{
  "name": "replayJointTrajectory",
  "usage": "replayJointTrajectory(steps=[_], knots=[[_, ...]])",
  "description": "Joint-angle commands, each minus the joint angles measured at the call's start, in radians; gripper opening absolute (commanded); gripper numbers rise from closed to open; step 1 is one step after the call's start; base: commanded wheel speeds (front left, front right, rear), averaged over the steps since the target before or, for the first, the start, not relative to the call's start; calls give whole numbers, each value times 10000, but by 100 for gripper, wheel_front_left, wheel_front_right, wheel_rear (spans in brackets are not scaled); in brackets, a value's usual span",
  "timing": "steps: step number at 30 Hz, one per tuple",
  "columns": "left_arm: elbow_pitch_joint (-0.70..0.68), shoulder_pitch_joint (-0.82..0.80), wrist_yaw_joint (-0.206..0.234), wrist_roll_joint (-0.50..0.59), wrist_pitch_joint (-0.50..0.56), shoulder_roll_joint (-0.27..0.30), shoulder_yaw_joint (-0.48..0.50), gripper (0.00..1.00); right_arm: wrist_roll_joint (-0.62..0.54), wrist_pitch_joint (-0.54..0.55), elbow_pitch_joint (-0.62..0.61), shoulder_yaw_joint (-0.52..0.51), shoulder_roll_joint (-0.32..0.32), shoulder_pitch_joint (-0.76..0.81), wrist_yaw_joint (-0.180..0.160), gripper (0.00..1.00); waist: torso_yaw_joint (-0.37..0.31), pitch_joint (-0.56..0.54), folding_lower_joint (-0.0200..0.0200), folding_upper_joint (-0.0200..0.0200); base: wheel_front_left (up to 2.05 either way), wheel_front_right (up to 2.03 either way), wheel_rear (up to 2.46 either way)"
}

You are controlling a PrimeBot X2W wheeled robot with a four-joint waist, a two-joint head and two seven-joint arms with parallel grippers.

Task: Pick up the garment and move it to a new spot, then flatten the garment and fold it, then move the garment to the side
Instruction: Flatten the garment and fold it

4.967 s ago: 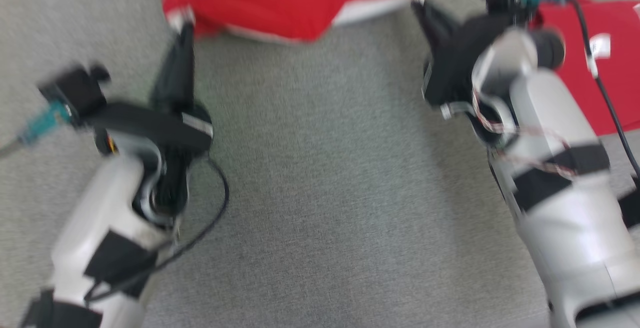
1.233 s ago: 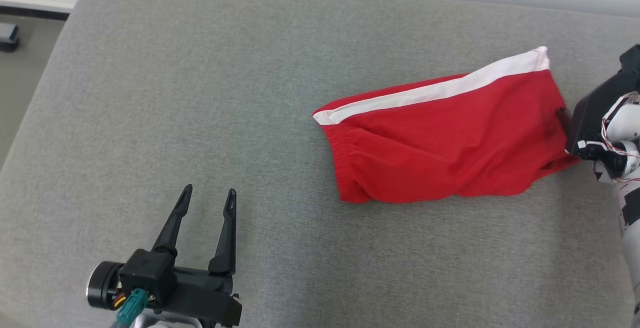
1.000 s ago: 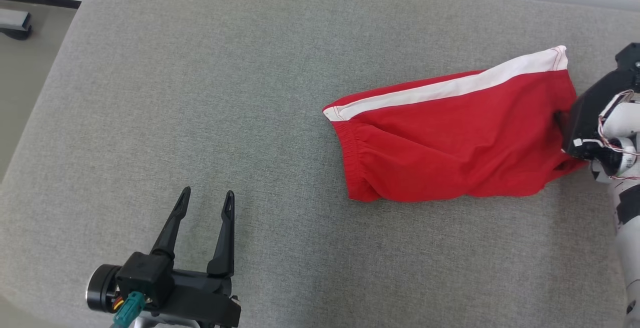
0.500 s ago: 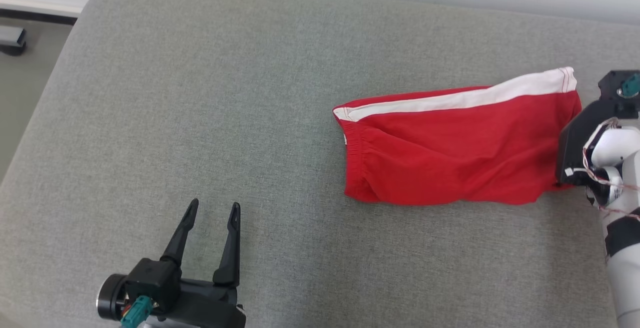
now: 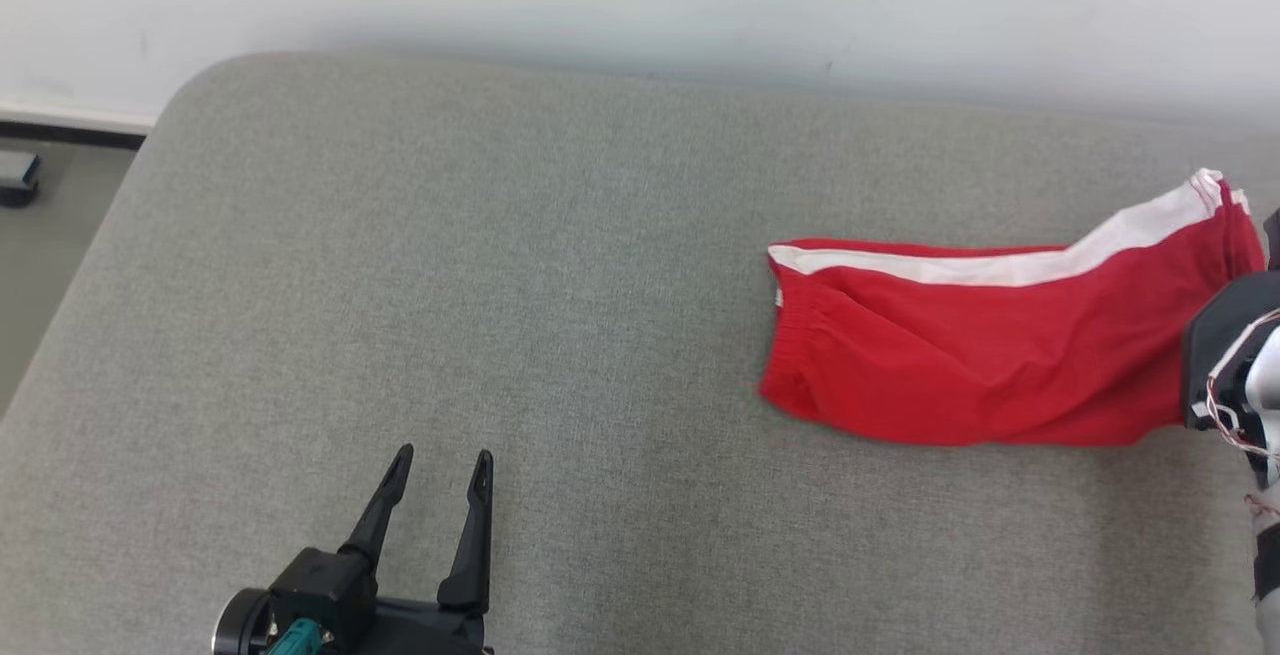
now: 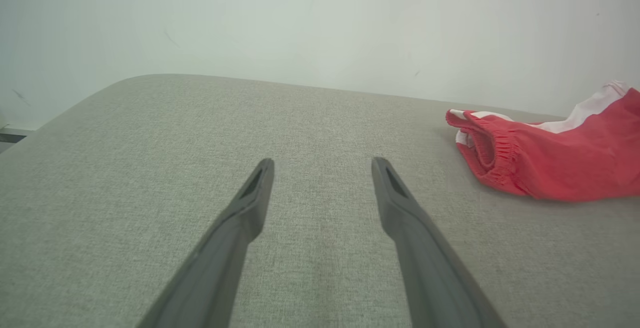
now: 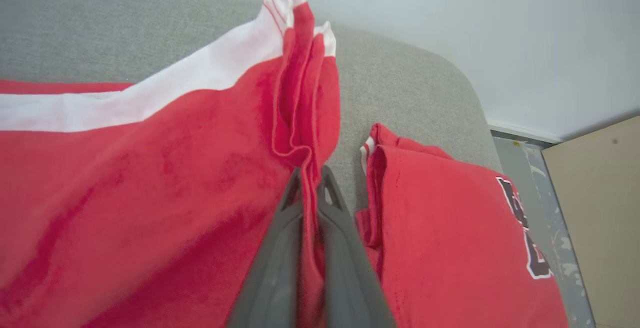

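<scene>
The left jaws stand spread wide with nothing between them, above the grey fabric-covered cushion. Well off to their right lies the pair of red cloth shorts with a white side stripe, waistband end nearest them. The right jaws are pinched tight on the shorts' bunched hem, which stands up just past their tips. Just right of those jaws lies a second red garment with dark lettering: two red garments in all.

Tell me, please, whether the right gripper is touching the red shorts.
Touching. The right wrist view shows the right gripper shut, with a fold of the red shorts pinched between its two fingers.
</scene>
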Motion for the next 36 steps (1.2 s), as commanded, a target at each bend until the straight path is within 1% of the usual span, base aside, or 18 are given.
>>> replayJointTrajectory(steps=[1, 4, 6, 8, 9, 10, 13, 14, 16, 19, 28, 32, 33, 34, 35, 36], knots=[[53, 192, -33, -49, -27, -2, -17, 100, -228, -79, -195, -18, -37, 162, -31, 0, -112, -380, 0, 0, 0, 0, 0], [99, 315, -42, -81, -11, 41, -62, 100, -538, -139, -569, 92, 35, 381, -31, 0, -95, -633, 0, 0, 0, 0, 0], [97, 408, -36, -114, -7, 75, -63, 100, -421, -61, -766, 351, 294, 442, -31, 0, -82, -761, 0, 0, 0, 0, 0], [106, 484, -19, -159, -8, 93, -48, 100, -182, 69, -926, 817, 577, 441, -30, 0, -84, -863, 0, 0, 0, 0, 0], [106, 484, -19, -159, -8, 93, -48, 100, -182, 69, -926, 817, 577, 441, -30, 0, -84, -863, 0, 0, 0, 0, 0], [93, 553, -5, -180, -9, 96, -48, 100, 22, 196, -1065, 1321, 761, 354, -31, 0, -79, -918, 0, 0, 0, 0, 0], [82, 604, 3, -238, -9, 62, -75, 100, 693, 273, -975, 2037, 1146, 145, -30, 0, -48, -929, 0, 0, 0, 0, 0], [80, 594, 1, -251, -9, 48, -88, 100, 901, 312, -851, 2249, 1285, 64, -30, 0, -22, -927, 0, 0, 0, 0, 0], [80, 555, -24, -259, -1, 19, -129, 100, 1136, 304, -535, 2612, 1359, -98, -31, 0, 64, -897, 0, 0, 0, 0, 0], [101, 473, -55, -290, 5, -22, -158, 100, 1410, 128, 43, 2886, 1569, -383, -30, 0, 210, -828, 0, 0, 0, 0, 0], [200, 322, -98, -382, -10, -102, -34, 100, 1549, -499, 1889, 3101, 2451, -1299, -30, 0, 553, -552, 0, 0, 0, 0, 0], [228, 254, -143, -360, -15, -161, -14, 100, 1627, -568, 2593, 3351, 2677, -1571, -30, 0, 625, -459, 0, 0, 0, 0, 0], [237, 246, -154, -353, -16, -171, -4, 100, 1700, -588, 2732, 3435, 2730, -1630, -30, 24, 638, -448, 0, 0, 0, 0, 0], [246, 246, -130, -345, -17, -183, 6, 100, 1845, -680, 2810, 3452, 2794, -1701, -30, 96, 643, -435, 0, 0, 0, 0, 0], [254, 245, -135, -337, -18, -195, 15, 100, 2053, -802, 2842, 3398, 2845, -1781, -30, 100, 641, -428, 0, 0, 0, 0, 0], [260, 244, -144, -327, -20, -203, 29, 100, 2360, -885, 2864, 3371, 2889, -1846, -30, 100, 632, -430, 0, 0, 0, 0, 0]])
